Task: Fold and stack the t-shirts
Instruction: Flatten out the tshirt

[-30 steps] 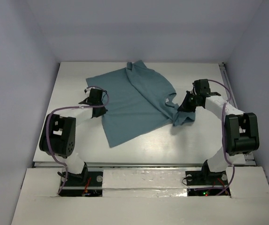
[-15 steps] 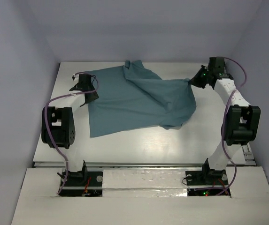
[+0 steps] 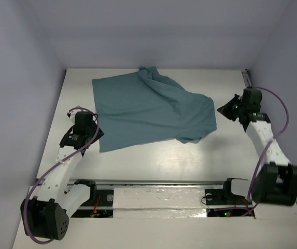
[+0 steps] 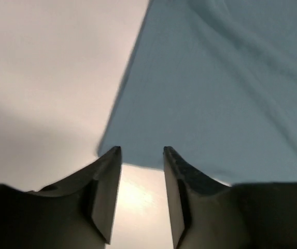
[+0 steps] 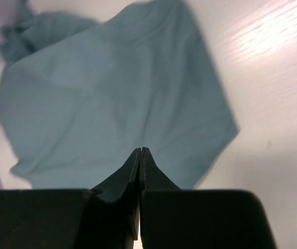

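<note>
White tabletop [image 3: 153, 161] bears a dusty teal-blue thin-cloth t-shirt [image 3: 148, 111], spread (far edge rumpled); left gripper [image 4: 142, 150] gapes by its near-left corner, right gripper [image 5: 140, 150] pinched together, empty; folding awaits corner grasps.

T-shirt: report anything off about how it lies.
The t-shirt is not spread flat. Its far edge is bunched into a crumpled lump, a ridge of folds runs diagonally across it, and its near right corner looks doubled over. No tear or stain shows.
</note>
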Tool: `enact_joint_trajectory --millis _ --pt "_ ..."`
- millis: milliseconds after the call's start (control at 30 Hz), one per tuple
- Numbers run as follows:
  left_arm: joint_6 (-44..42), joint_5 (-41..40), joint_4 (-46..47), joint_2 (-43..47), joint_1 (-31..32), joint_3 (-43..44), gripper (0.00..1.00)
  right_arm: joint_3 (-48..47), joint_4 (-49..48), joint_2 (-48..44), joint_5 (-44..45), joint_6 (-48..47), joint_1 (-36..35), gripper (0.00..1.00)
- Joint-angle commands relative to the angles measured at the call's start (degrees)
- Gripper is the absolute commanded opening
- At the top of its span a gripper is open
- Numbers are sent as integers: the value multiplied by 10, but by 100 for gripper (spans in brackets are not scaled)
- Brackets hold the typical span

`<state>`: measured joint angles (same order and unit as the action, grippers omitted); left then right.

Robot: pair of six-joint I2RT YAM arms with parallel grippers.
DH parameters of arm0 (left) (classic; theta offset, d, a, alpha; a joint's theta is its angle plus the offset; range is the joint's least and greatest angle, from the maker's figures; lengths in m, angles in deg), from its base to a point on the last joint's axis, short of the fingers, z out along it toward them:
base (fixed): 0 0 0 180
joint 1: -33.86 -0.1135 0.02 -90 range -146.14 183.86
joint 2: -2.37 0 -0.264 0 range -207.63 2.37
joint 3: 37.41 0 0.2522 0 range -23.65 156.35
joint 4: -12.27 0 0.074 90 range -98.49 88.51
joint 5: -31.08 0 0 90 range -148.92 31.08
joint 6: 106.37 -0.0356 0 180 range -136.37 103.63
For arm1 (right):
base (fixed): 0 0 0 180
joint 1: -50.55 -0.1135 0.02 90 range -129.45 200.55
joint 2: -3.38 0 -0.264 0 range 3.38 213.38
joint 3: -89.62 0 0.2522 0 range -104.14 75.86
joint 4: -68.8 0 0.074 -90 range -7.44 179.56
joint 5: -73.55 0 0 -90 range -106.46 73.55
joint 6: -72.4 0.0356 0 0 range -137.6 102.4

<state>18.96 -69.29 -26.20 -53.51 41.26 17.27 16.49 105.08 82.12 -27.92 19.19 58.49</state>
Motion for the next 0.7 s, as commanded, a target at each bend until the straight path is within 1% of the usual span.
enact_joint_trajectory --millis 0,33,67,100,133,167,200,233,300,333,467,567,667 --pt "89 27 -86 26 18 5 32 109 -38 -110 -33 24 -41 0" --pt "96 31 -97 24 24 10 31 130 -36 -133 -20 21 -46 0" --pt "107 31 -108 21 24 9 30 150 -35 -139 -9 22 -46 4" --pt "119 33 -121 22 24 -4 31 179 -38 -139 3 21 -46 12" --pt "142 33 -123 25 24 -15 32 187 -45 -134 7 10 -46 30" --pt "157 33 -125 30 24 -26 33 188 -45 -115 7 9 -46 37" --pt "171 23 -127 42 24 -50 37 188 -47 -105 6 10 -46 43" --pt "184 16 -122 47 24 -59 41 189 -57 -98 8 18 -46 53" --pt "210 8 -119 58 24 -62 51 193 -68 -85 13 24 -30 58" --pt "212 8 -115 56 24 -60 51 201 -82 -81 16 28 -22 60" --pt "206 -17 -105 18 24 -55 55 202 -104 -40 6 35 -9 63" --pt "206 -25 -95 -6 24 -53 56 198 -126 -5 0 50 -9 63" --pt "215 -14 -76 -32 24 -60 55 189 -128 22 0 56 -9 63"
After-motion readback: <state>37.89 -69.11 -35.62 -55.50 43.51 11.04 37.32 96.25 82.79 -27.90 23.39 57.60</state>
